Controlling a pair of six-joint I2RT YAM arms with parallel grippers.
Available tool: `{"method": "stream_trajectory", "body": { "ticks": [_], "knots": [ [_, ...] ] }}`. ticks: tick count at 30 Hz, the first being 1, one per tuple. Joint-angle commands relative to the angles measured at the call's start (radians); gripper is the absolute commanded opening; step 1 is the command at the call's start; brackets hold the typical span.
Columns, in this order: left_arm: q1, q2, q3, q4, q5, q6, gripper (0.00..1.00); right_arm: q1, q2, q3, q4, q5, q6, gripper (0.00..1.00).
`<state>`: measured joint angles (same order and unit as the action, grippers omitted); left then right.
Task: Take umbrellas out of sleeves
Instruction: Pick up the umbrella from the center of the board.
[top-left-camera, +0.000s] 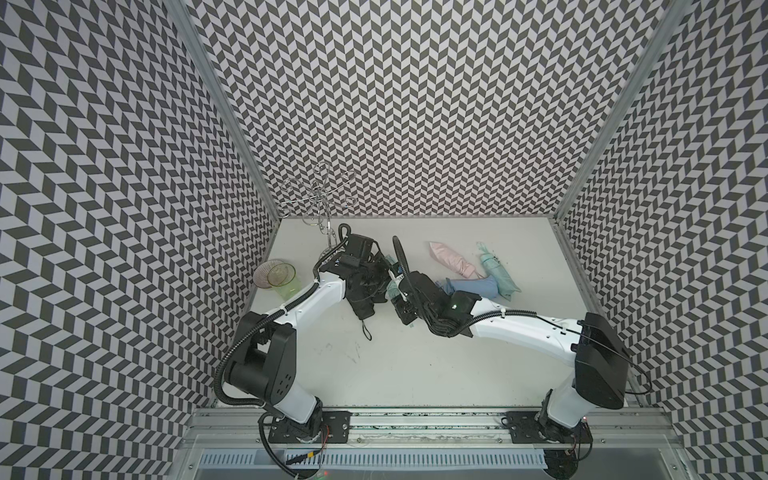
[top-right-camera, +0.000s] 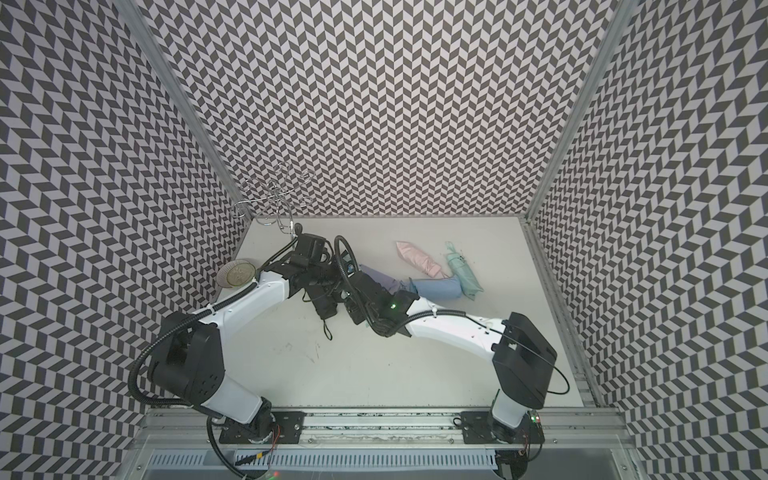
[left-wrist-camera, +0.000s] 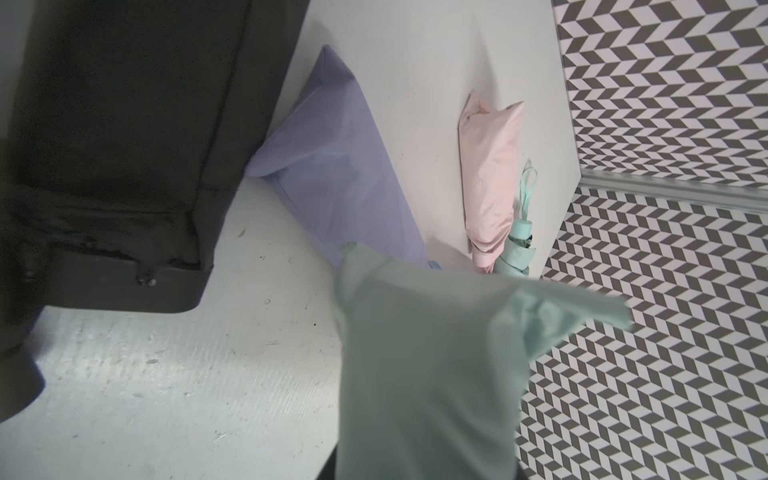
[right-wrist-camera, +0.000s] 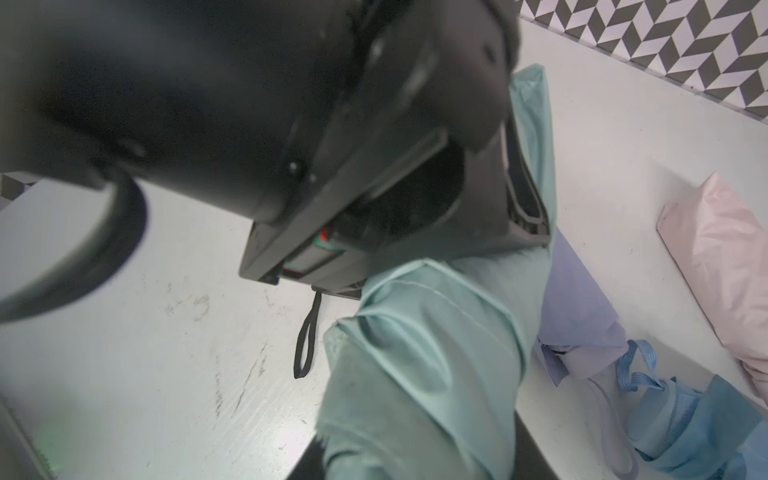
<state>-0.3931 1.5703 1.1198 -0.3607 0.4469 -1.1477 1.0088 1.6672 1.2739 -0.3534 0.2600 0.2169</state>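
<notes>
The left gripper (top-left-camera: 385, 274) is clenched on the mint green sleeve (right-wrist-camera: 436, 353), held near the middle of the desk (top-left-camera: 415, 365). The right gripper (top-left-camera: 400, 291) surrounds the sleeve's other end, but whether it is clamped cannot be told. Likely fault: the fingers pinch sleeve and umbrella together, so pulling separates nothing.

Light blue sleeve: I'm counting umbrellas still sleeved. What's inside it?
From the mouth of the light blue sleeve a blue wrist loop sticks out, so an umbrella seems to be inside. Most of its body cannot be seen: the sleeve fabric covers it.
</notes>
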Motion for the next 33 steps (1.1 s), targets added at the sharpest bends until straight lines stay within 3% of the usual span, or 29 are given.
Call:
{"method": "stream_trajectory", "body": {
  "ticks": [1, 3, 5, 11, 20, 24, 28, 33],
  "knots": [
    [-0.027, -0.04, 0.001, 0.08, 0.109, 0.023, 0.0, -0.012, -0.014, 0.034, 0.066, -0.012, 0.011, 0.34],
    [-0.028, -0.035, 0.004, 0.085, 0.111, 0.022, 0.01, -0.01, -0.023, 0.024, 0.068, -0.012, 0.01, 0.3],
    [-0.029, -0.029, 0.004, 0.096, 0.117, 0.019, 0.08, -0.011, -0.039, 0.009, 0.073, -0.003, 0.01, 0.26],
    [-0.033, -0.012, 0.01, 0.121, 0.134, 0.018, 0.38, -0.012, -0.096, -0.044, 0.1, 0.009, 0.027, 0.22],
    [-0.031, -0.025, -0.004, 0.14, 0.153, 0.058, 0.78, -0.135, -0.167, -0.11, 0.101, -0.207, 0.121, 0.19],
    [-0.023, -0.062, -0.02, 0.132, 0.158, 0.128, 0.92, -0.258, -0.221, -0.175, 0.141, -0.41, 0.173, 0.17],
    [-0.001, -0.132, -0.071, 0.126, 0.169, 0.246, 0.93, -0.393, -0.301, -0.277, 0.245, -0.674, 0.208, 0.16],
    [0.044, -0.256, -0.117, 0.086, 0.218, 0.52, 0.96, -0.541, -0.376, -0.358, 0.365, -1.049, 0.291, 0.16]
  ]
}}
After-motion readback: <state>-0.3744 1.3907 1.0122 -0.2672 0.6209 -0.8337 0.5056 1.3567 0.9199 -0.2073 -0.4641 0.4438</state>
